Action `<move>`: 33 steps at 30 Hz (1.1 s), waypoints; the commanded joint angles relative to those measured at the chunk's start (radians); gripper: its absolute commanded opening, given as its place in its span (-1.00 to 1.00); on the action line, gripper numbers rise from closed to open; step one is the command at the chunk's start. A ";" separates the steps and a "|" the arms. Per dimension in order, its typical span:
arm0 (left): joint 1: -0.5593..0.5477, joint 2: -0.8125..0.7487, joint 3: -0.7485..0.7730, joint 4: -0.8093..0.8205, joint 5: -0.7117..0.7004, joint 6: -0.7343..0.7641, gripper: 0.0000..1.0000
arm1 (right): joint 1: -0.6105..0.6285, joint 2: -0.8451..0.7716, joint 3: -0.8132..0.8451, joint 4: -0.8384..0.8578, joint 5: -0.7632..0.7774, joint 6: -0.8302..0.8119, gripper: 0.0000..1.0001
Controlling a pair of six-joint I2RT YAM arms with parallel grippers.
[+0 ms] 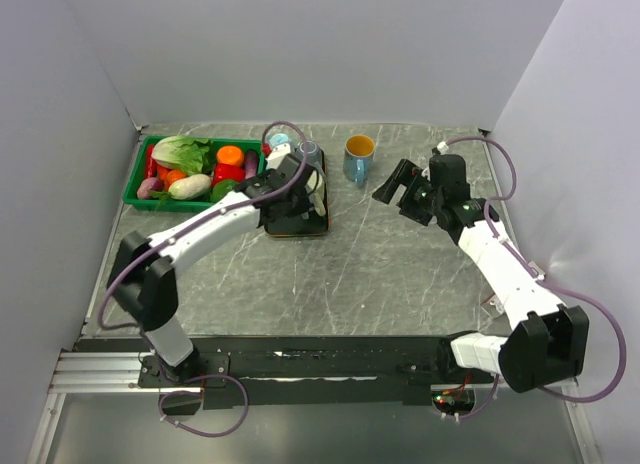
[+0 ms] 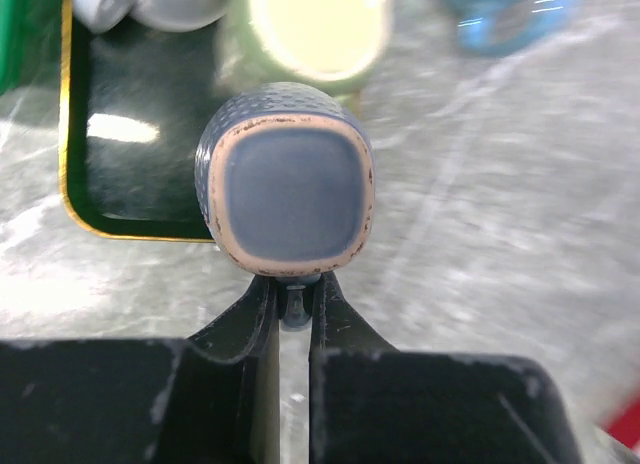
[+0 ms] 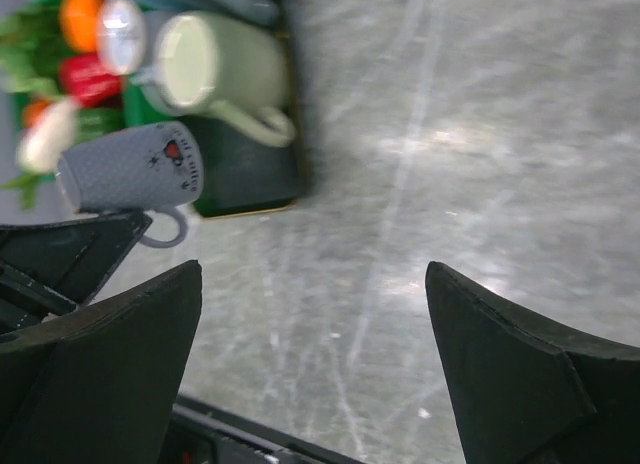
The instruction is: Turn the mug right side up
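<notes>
While left pincer (image 2: 294,294) clamps the mug (image 2: 285,189) by its handle, body just ahead | right pincer (image 3: 312,274) apart

Handle (image 2: 292,310) of mug (image 2: 285,189) mostly hidden

We see a blue-grey dotted mug (image 2: 285,189) held aloft and tipped, its bare-rimmed base turned toward the left gripper (image 2: 295,296), which pinches its handle, above the dark tray's (image 2: 75,199) right near corner.

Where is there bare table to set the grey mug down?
Bare table runs between the tray and the near edge, and in front of the green crate. Crowded: the tray, and around the blue mug beside the right claw.
</notes>
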 commanded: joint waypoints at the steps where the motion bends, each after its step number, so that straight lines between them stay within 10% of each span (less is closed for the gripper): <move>1: -0.004 -0.129 0.054 0.100 0.090 0.029 -0.98 | -0.007 -0.066 -0.030 0.196 -0.149 0.034 0.95; 13: 0.001 -0.263 0.138 0.431 0.344 0.044 -0.98 | 0.002 -0.049 -0.148 0.965 -0.694 0.435 0.98; 33: -0.001 -0.353 0.008 0.877 0.553 -0.092 -0.98 | 0.108 -0.080 -0.069 1.195 -0.496 0.551 0.86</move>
